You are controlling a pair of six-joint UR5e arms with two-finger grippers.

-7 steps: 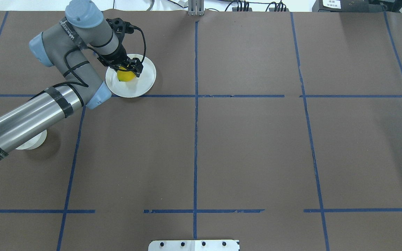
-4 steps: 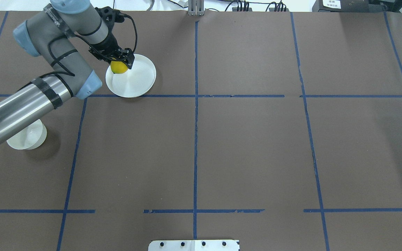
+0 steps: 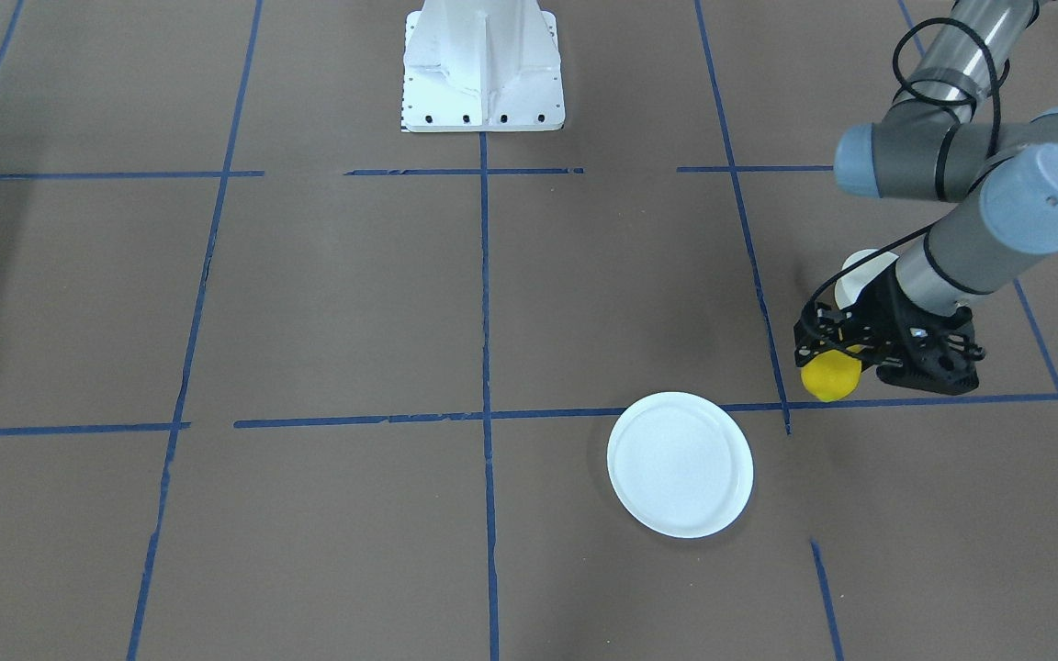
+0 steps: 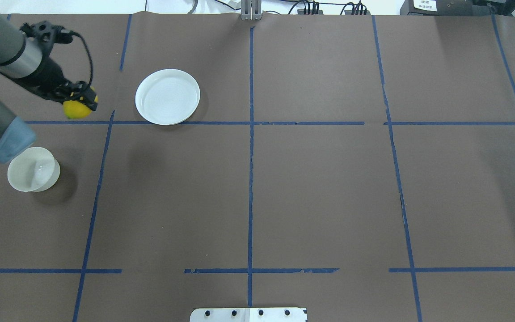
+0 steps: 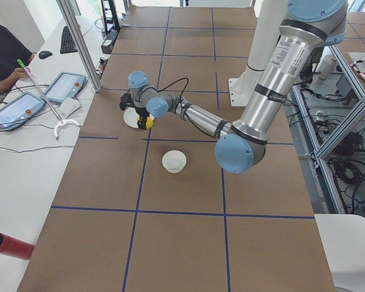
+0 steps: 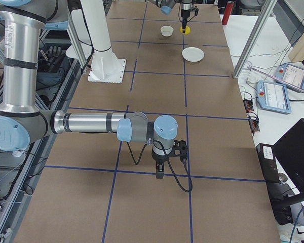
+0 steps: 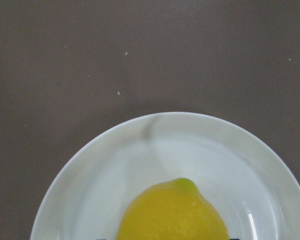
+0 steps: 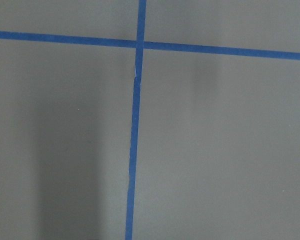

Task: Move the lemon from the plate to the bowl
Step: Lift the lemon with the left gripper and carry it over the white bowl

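My left gripper [image 4: 80, 103] is shut on the yellow lemon [image 4: 74, 110] and holds it in the air above the table, left of the white plate [image 4: 168, 96], which has nothing on it. The white bowl [image 4: 34, 170] stands nearer the robot, apart from the lemon. In the front view the lemon [image 3: 830, 375] hangs in the gripper [image 3: 837, 363] right of the plate [image 3: 680, 464], with the bowl [image 3: 860, 271] partly hidden behind the gripper. The left wrist view shows the lemon [image 7: 172, 212] over a round white dish; which dish I cannot tell. My right gripper [image 6: 159, 173] shows only in the right side view; its state I cannot tell.
Brown paper with blue tape lines [image 4: 251, 123] covers the table. The robot's white base [image 3: 483, 69] stands at the table's near edge. Operator tablets [image 5: 61, 85] lie on a side bench at the far side.
My left gripper has lifted the lemon off the plate and carried it leftward, past the plate's rim to over the bare table. The plate and bowl have not moved.
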